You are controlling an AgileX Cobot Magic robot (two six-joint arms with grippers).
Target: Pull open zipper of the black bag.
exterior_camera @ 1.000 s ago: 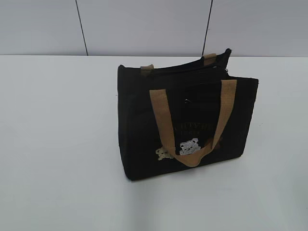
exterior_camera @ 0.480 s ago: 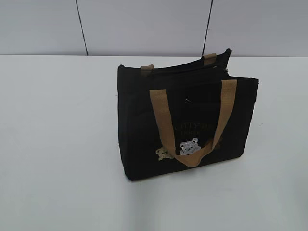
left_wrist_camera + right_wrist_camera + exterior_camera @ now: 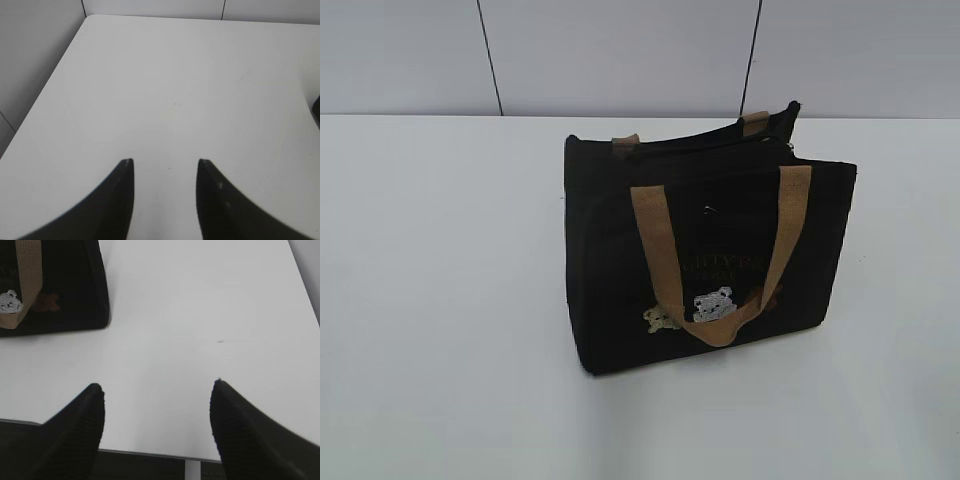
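The black bag point(image 3: 705, 250) stands upright in the middle of the white table, its front turned toward me. One tan handle point(image 3: 660, 250) hangs down over the pale bear patch point(image 3: 712, 303). The bag's top is black on black, and I cannot pick out the zipper or its pull tab. Neither arm shows in the exterior view. My left gripper point(image 3: 165, 162) is open over bare table, with a sliver of the bag point(image 3: 316, 107) at the far right. My right gripper point(image 3: 156, 385) is open near the table's front edge, and the bag point(image 3: 70, 285) lies off to the upper left.
The white table point(image 3: 440, 300) meets a grey panelled wall point(image 3: 620, 50) behind the bag. Its left edge point(image 3: 45, 95) shows in the left wrist view. Its front edge point(image 3: 150, 454) runs just under the right fingers.
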